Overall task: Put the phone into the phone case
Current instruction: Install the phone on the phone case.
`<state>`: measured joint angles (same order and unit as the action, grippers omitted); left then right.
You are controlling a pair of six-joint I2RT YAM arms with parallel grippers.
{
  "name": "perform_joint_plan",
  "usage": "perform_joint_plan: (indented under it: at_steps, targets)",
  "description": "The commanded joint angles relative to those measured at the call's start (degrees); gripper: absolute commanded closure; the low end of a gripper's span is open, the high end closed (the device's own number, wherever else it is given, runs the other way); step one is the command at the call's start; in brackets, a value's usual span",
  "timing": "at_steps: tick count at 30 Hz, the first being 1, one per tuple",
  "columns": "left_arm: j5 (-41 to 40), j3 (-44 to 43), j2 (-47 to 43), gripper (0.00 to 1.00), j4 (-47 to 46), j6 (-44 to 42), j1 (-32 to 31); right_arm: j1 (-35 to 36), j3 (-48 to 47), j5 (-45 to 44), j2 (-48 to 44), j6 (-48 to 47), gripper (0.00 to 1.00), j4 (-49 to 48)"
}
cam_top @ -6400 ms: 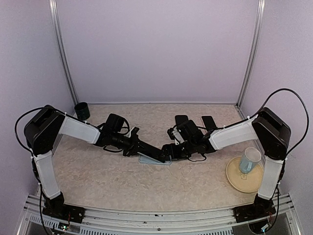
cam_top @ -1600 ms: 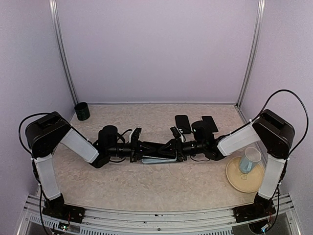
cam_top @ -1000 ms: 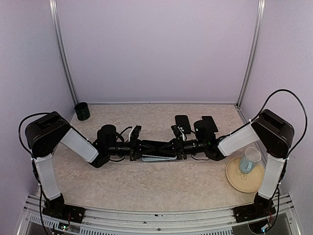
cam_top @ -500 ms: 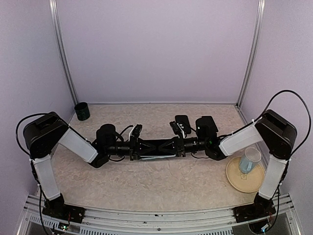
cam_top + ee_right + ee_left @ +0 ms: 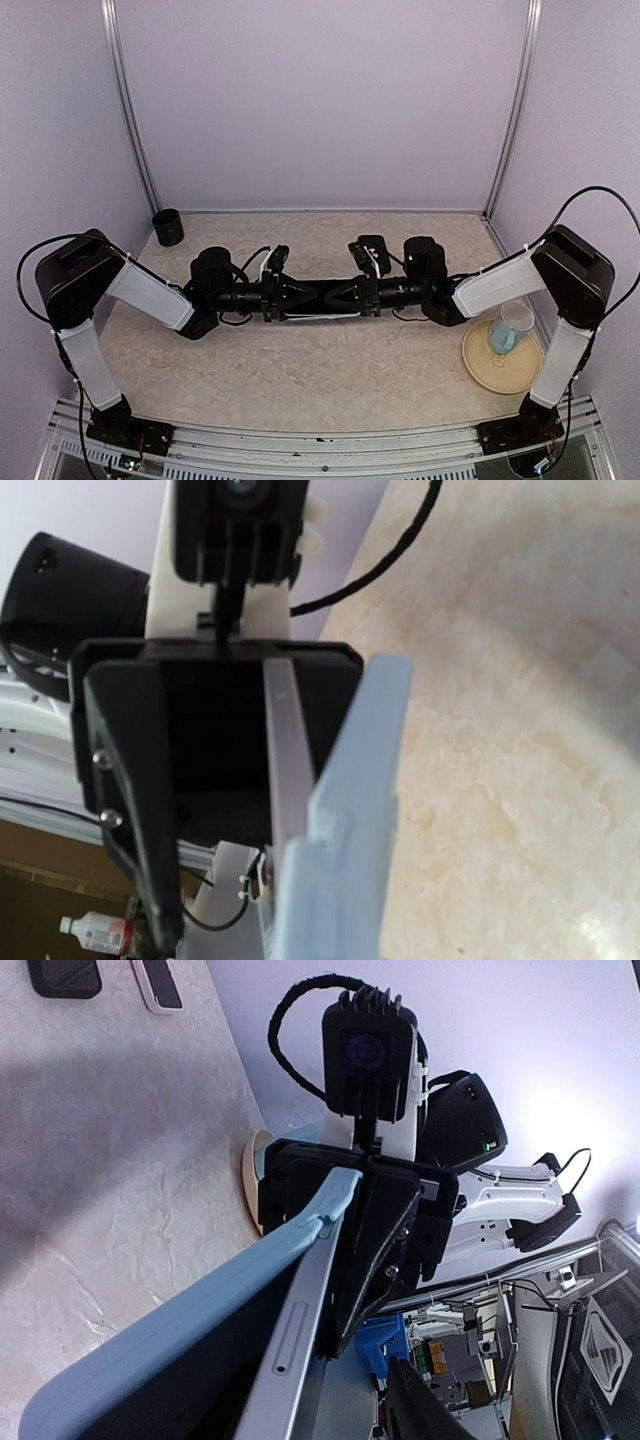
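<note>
The light blue phone case (image 5: 190, 1310) hangs above the table between the two arms, with the silver-edged phone (image 5: 300, 1330) lying in it. In the top view it is a pale strip (image 5: 322, 316) under the meeting grippers. My right gripper (image 5: 345, 296) is shut on the far end, its fingers (image 5: 385, 1230) clamping phone and case together. My left gripper (image 5: 312, 298) is open: one finger (image 5: 425, 1405) stands off the phone's edge. From the right wrist, the phone (image 5: 285, 760) and the case (image 5: 355, 810) sit away from the left finger (image 5: 130, 780).
A black cup (image 5: 168, 227) stands at the back left. A tan plate (image 5: 478, 372) holding a pale blue cup (image 5: 510, 328) is at the right. A black flat object (image 5: 65, 975) and a white one (image 5: 158, 985) lie at the back, behind the right arm.
Both grippers and the phone between them have shifted toward the back of the table. The left jaws have spread apart off the phone. The right jaws have closed.
</note>
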<state>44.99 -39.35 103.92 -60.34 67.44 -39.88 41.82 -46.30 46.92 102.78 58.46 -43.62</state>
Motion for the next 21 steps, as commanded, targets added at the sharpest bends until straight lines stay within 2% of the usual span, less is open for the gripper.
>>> perform_joint_plan:
  at_steps: [1,7,21]
  targets:
    - [-2.4,1.3,-3.6,0.59,5.1,-1.5,2.0,0.0,1.5,0.9,-2.9,-2.6,1.00,-0.8]
    - [-3.9,1.9,-7.0,0.57,11.4,-5.3,3.0,-0.7,2.1,1.0,-4.4,-3.0,1.00,-0.2]
    - [-6.4,3.1,-12.0,0.56,18.0,-10.6,4.5,-0.9,2.8,3.5,-7.0,-6.2,1.00,0.0]
